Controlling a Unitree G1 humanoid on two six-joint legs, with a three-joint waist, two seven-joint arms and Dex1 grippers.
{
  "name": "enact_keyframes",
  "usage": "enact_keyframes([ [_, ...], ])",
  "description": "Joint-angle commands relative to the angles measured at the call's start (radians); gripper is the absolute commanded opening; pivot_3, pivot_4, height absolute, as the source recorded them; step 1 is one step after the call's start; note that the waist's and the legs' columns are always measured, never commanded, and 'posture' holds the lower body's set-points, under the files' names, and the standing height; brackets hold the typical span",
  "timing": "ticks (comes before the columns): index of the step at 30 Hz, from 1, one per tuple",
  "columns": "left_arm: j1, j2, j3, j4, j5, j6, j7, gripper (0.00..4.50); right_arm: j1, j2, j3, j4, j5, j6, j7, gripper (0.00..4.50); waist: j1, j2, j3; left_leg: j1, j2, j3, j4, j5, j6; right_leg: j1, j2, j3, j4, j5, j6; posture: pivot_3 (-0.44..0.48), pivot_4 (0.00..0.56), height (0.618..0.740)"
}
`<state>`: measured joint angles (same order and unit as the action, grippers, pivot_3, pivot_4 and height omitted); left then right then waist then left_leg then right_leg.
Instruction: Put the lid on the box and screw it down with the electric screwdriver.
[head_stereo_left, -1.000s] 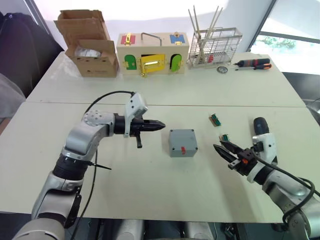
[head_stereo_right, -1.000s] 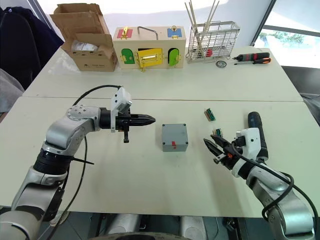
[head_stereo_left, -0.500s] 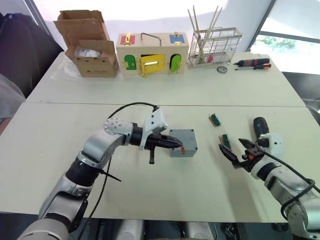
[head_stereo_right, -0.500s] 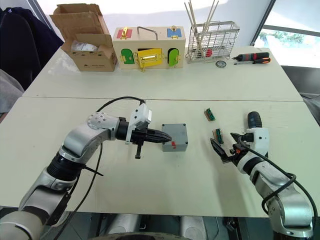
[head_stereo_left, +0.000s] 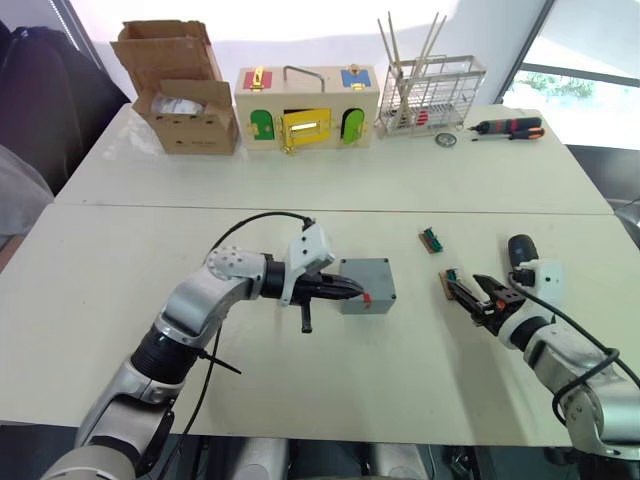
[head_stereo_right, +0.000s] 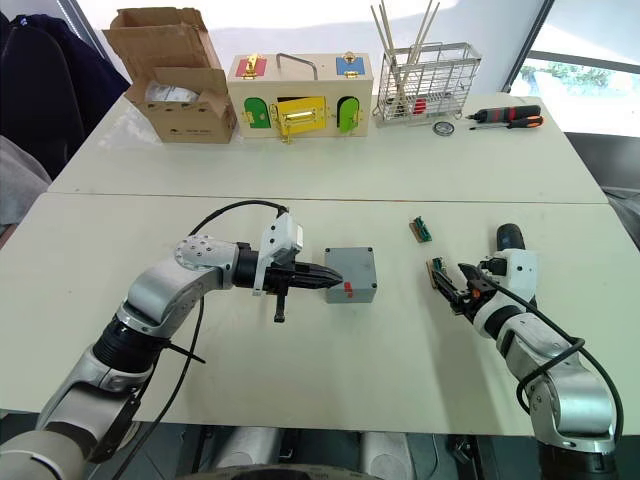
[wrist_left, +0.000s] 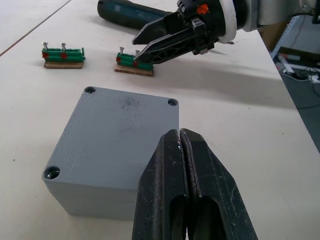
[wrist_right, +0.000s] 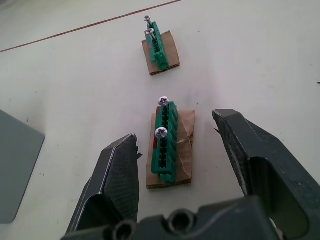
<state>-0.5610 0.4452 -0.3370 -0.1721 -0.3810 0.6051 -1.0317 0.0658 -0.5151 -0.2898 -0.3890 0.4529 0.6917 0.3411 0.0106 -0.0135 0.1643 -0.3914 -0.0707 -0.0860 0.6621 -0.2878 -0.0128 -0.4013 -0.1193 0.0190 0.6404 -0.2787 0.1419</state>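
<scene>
Left gripper (wrist_left: 180, 137), fingers pressed together, noses against the box (head_stereo_left: 365, 285) mid-table, lid (wrist_left: 117, 132) on; right gripper (wrist_right: 182, 150) spreads around a screw strip (wrist_right: 167, 142), screwdriver (head_stereo_left: 520, 252) just right: rigid, slick, probably heavy, best gripped mid-barrel.

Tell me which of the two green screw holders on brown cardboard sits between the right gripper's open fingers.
The green screw holder nearer the robot, flanked by the open right gripper. The other green holder lies farther off on the white table, beyond the fingertips.
</scene>
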Motion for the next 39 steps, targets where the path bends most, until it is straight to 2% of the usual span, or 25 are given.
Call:
enact_keyframes([
  [1, -0.007, -0.003, 0.015, -0.036, -0.005, -0.003, 0.008, 0.0, -0.016, 0.004, -0.002, -0.007, -0.01, -0.02, 0.001, 1.98, 0.0, 0.0, 0.0, 0.0, 0.0, 0.0, 0.0, 0.0, 0.0, 0.0, 0.0, 0.0, 0.0, 0.0, 0.0, 0.0, 0.15, 0.73],
  [4, -0.011, -0.004, 0.015, -0.03, -0.005, -0.004, 0.012, 0.0, -0.023, 0.005, 0.012, -0.001, -0.023, -0.026, 0.0, 0.43, 0.0, 0.0, 0.0, 0.0, 0.0, 0.0, 0.0, 0.0, 0.0, 0.0, 0.0, 0.0, 0.0, 0.0, 0.0, 0.0, 0.15, 0.73],
  [5, -0.013, -0.005, 0.015, -0.027, -0.005, -0.005, 0.014, 0.0, -0.027, 0.01, 0.011, 0.001, -0.025, -0.025, -0.005, 0.05, 0.0, 0.0, 0.0, 0.0, 0.0, 0.0, 0.0, 0.0, 0.0, 0.0, 0.0, 0.0, 0.0, 0.0, 0.0, 0.0, 0.15, 0.73],
  [31, -0.019, 0.021, 0.031, 0.003, 0.003, -0.022, 0.001, 0.0, -0.001, 0.008, -0.052, -0.188, 0.025, -0.04, 0.013, 0.05, 0.0, 0.0, 0.0, 0.0, 0.0, 0.0, 0.0, 0.0, 0.0, -0.001, 0.0, 0.0, 0.001, 0.0, 0.0, 0.0, 0.15, 0.73],
  [35, -0.006, 0.084, 0.088, -0.032, -0.02, 0.012, 0.004, 0.0, -0.09, -0.029, 0.007, -0.232, 0.081, -0.039, 0.096, 0.05, -0.011, 0.001, 0.0, 0.0, 0.0, 0.001, 0.0, 0.0, 0.0, -0.002, 0.0, 0.001, 0.003, 0.0, 0.0, 0.0, 0.15, 0.73],
  [39, 0.044, 0.144, 0.147, -0.121, -0.066, 0.064, 0.01, 0.0, -0.199, -0.029, 0.136, -0.174, 0.062, -0.047, 0.159, 0.05, -0.024, 0.001, 0.0, 0.0, 0.001, 0.001, -0.001, 0.0, 0.0, -0.004, 0.001, 0.001, 0.005, -0.001, 0.0, 0.0, 0.15, 0.73],
])
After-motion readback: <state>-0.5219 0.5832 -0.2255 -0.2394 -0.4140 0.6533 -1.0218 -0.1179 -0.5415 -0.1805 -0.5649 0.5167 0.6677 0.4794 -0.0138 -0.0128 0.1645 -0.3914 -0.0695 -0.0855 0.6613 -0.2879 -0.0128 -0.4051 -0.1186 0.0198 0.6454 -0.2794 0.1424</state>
